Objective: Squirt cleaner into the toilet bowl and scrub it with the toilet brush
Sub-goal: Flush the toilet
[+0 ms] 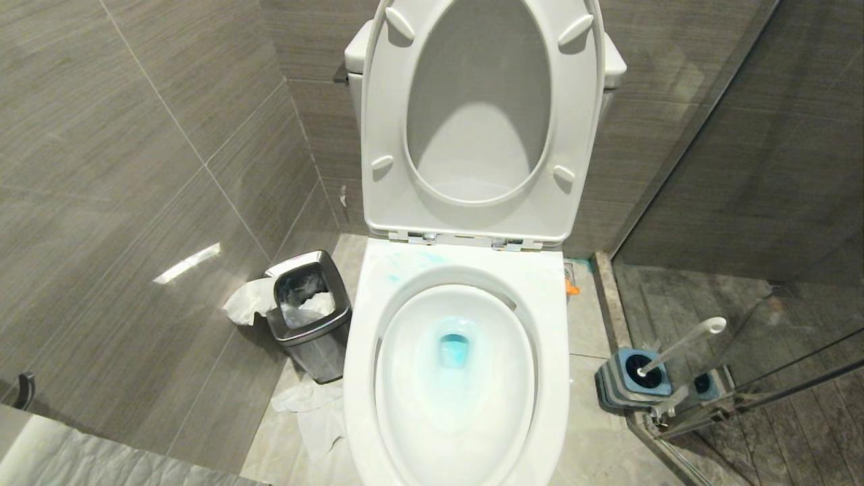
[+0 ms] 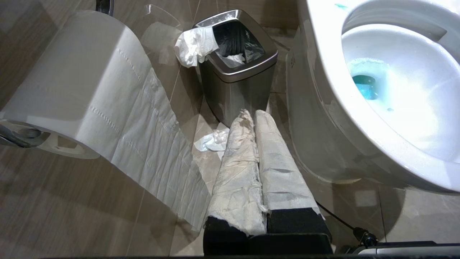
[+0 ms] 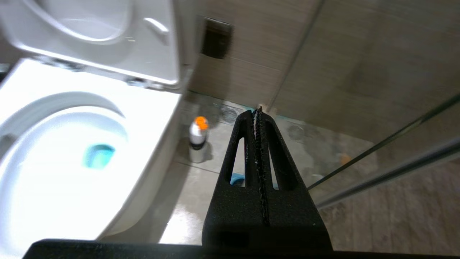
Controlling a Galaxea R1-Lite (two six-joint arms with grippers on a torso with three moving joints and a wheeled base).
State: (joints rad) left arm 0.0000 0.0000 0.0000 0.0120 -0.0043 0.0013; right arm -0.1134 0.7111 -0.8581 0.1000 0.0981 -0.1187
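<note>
The toilet bowl (image 1: 459, 378) stands in the middle of the head view with its seat and lid (image 1: 479, 121) raised against the tank. Turquoise cleaner (image 1: 453, 349) pools at the bottom of the basin, and faint blue smears mark the far part of the rim. The toilet brush (image 1: 682, 345) sits in its grey holder with the blue top (image 1: 634, 381) on the floor to the right of the bowl, beside the glass partition, its white handle leaning up and to the right. A steel waste bin (image 1: 312, 314) stands to the left of the bowl with crumpled tissue (image 1: 250, 300) hanging at its edge and more on the floor nearer the camera. Neither arm shows in the head view. The left end effector (image 2: 253, 118), its fingers wrapped in white paper, is closed and empty, low beside a toilet roll (image 2: 82, 90), pointing toward the bin. The right end effector (image 3: 259, 115) is closed and empty too, above the floor right of the bowl; a small bottle with an orange cap (image 3: 198, 138) stands by the toilet base.
</note>
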